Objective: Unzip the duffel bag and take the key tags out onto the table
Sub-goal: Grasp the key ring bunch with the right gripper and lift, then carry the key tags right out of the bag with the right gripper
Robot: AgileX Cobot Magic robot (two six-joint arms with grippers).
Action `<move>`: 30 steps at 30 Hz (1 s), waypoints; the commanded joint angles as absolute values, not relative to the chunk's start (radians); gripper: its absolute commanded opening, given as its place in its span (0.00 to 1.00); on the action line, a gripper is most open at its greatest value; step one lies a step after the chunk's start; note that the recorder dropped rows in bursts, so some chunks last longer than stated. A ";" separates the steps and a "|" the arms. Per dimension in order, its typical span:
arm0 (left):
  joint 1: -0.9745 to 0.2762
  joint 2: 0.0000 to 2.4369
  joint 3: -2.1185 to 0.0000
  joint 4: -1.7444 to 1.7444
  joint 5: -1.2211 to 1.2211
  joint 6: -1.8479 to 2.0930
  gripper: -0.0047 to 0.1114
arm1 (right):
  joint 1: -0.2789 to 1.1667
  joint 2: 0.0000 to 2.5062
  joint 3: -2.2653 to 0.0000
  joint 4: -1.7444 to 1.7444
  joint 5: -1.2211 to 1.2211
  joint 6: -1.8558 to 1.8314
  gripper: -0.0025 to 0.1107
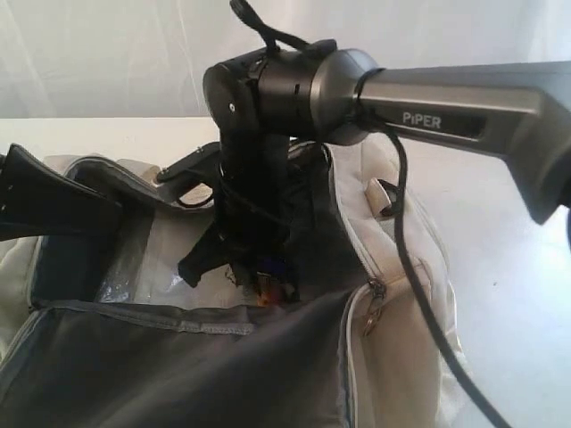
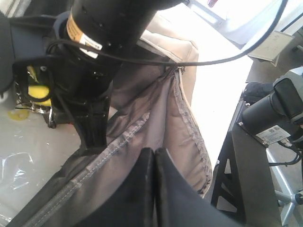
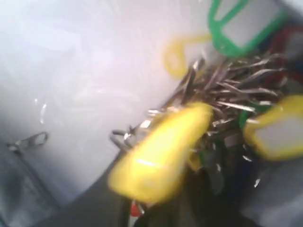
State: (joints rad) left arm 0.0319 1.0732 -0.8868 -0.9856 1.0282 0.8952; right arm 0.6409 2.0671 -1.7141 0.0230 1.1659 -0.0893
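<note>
Fingers of the right gripper (image 1: pixel 254 267) were down inside the duffel bag (image 1: pixel 401 348), right at the key tags (image 3: pixel 213 106). They were partly open, but we could not tell whether they were being released or clenched, because the wrist view was blurred and showed only the bunch itself. In that view we saw a tangle of metal rings (image 3: pixel 236 85) with a yellow tag (image 3: pixel 161 156) closest. A white-labelled tag (image 3: pixel 277 132) lay beside it and a green tag (image 3: pixel 236 28) further off. One yellow loop (image 3: pixel 177 54) lay a little apart from the bunch. All of this rested on a clear plastic sheet (image 1: pixel 161 254) on the floor of the bag, so the tags were inside the bag.

The left gripper (image 2: pixel 154 153) had its two dark fingers pressed flat together. They sat at the bag's opened rim, where the dark grey lining (image 2: pixel 156 113) and its stitched edge (image 2: pixel 191 132) rose toward them. Whether fabric was pinched between them we could not make out.

Further out, the right arm (image 1: pixel 446 111) reached in over the bag's cream side and bent straight down into the opening. A black cable (image 1: pixel 419 299) hung from it across that side. The main zip stood open, with the lined flap (image 1: pixel 178 374) folded outward over the bag's edge. A zipper pull (image 1: pixel 371 312) hung on the cream side. The white table (image 1: pixel 508 267) showed beyond the bag.
</note>
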 commanded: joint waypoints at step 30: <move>0.023 1.065 -0.880 -0.986 1.044 0.886 0.04 | 0.637 1.687 -1.725 -0.020 1.090 -0.172 0.02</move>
State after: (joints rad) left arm 0.0319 1.0732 -0.8868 -0.9706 1.0328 0.8924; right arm 0.6391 1.7210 -1.7211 0.0000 1.0933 -0.1675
